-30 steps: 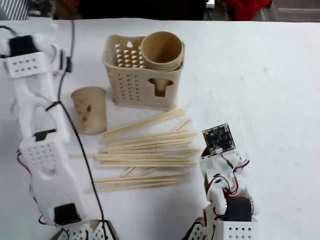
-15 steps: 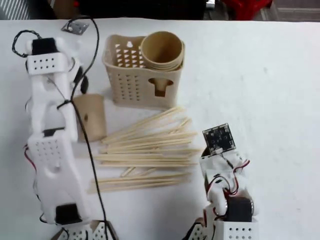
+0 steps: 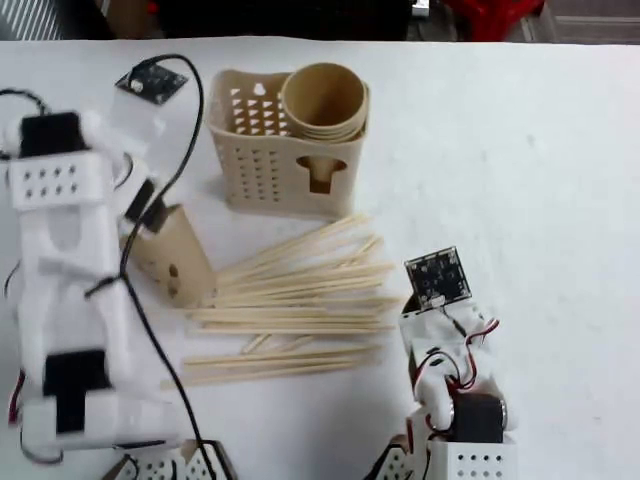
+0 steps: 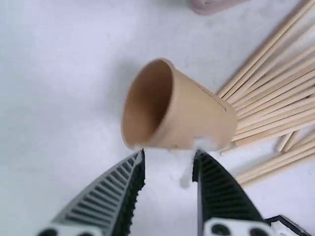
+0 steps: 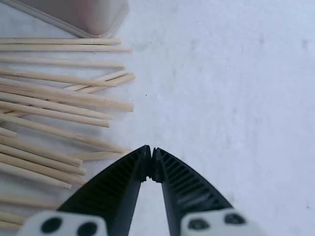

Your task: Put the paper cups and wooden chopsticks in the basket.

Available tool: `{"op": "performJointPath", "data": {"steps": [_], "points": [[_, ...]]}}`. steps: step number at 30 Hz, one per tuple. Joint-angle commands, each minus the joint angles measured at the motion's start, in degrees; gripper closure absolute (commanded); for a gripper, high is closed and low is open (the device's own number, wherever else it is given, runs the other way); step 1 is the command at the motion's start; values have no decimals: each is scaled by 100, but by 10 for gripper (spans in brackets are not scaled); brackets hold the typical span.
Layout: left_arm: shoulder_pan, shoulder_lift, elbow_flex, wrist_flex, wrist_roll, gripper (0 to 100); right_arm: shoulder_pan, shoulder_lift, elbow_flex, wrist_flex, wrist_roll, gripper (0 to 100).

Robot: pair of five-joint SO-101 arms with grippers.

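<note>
Tipped paper cup (image 4: pixel 172 110), beside the basket (image 3: pixel 270 170), sits just past the spread left fingers (image 4: pixel 120 189), its long axis spanning their gap; the right fingers (image 5: pixel 123 182), pressed together, are farther off

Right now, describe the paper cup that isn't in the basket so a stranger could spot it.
Find the basket near the far edge of the table, then the chopsticks spread in front of it. At the pile's end, beside the basket, sits one cup. Unlike the cups stacked upright in the basket, it is tilted, alone, outside the basket.
</note>
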Motion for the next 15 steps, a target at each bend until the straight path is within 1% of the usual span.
{"op": "performJointPath", "data": {"steps": [1,4,8,11,13,15], "points": [[84,-813,563,-9,-105,831,66,-57,-35,-101,35,981],[92,-875,651,-185,-88,831,66,-57,-35,-101,35,981],[-462,-725,70,-800,211,831,66,-57,-35,-101,35,981],[-822,-136,-114,-1547,642,830,66,-57,-35,-101,35,981],[-927,497,-246,-2004,791,830,66,-57,-35,-101,35,981],[-963,1235,-607,-2189,905,830,66,-57,-35,-101,35,981]]}}
